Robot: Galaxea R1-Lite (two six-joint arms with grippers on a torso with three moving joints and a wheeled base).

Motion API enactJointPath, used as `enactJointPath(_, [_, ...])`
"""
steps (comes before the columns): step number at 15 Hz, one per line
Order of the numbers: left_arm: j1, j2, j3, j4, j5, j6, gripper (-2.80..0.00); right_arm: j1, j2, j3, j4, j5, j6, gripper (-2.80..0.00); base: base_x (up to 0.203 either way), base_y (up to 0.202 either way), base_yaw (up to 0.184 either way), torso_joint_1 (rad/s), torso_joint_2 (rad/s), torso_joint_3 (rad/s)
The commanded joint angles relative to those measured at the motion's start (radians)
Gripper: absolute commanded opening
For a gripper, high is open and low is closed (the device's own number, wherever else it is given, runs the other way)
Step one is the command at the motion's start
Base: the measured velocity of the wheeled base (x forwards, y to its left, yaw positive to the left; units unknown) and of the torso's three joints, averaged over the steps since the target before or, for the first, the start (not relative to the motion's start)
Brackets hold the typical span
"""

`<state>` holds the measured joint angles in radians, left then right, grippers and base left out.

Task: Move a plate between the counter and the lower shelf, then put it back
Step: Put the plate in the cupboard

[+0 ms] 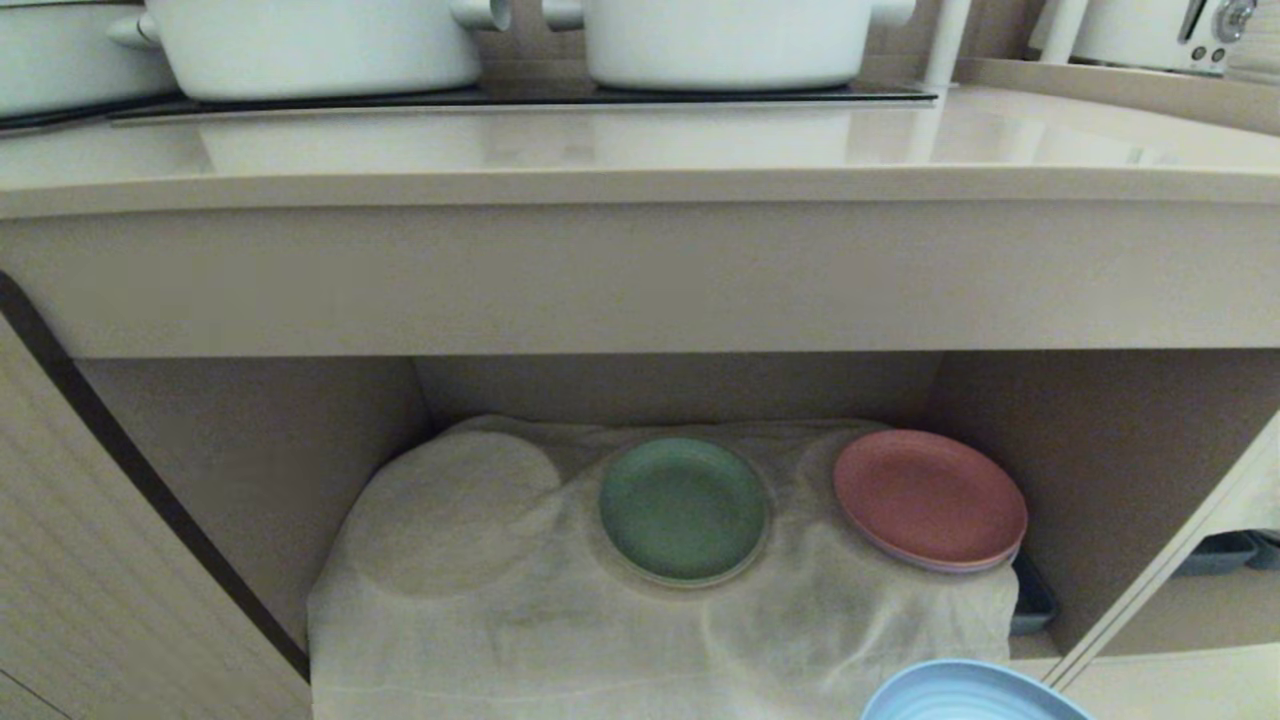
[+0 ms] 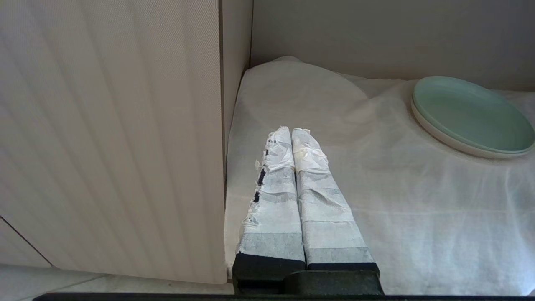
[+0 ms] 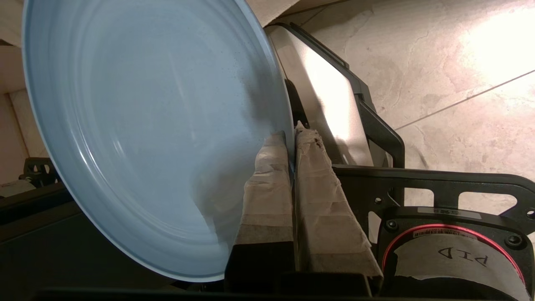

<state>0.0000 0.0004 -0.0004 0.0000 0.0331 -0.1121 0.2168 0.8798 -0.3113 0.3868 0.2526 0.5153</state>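
My right gripper [image 3: 291,138] has its fingers clamped on the rim of the light-blue plate [image 3: 146,138], held out in front of the lower shelf [image 1: 620,610], below the counter [image 1: 640,160]. My left gripper [image 2: 294,136] sits with fingers pressed together, empty, over the shelf's white cloth [image 2: 397,209] near the green plate [image 2: 472,115].

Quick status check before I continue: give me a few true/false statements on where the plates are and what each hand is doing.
1. The right hand is shut on the rim of the light-blue plate. True.
2. The light-blue plate lies on the lower shelf. False: it is held, clear of the white cloth.
3. The green plate and pink plate sit on the cloth. True.
4. The left hand holds the green plate. False: it is shut and empty.
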Motion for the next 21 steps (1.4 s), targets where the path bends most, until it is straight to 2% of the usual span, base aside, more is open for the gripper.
enactJointPath(1, [0.0,0.0,0.0,0.0,0.001,-0.001,-2.8,0.0,-0.005,0.0,0.003,0.003,0.003,-2.8,0.0,0.0,0.0,0.0,0.0,0.0])
enactJointPath(21, [0.0,0.0,0.0,0.0,0.001,-0.002,-2.8,0.001,-0.059,-0.006,0.058,0.004,0.003,-2.8,0.0,0.0,0.0,0.0,0.0,0.0])
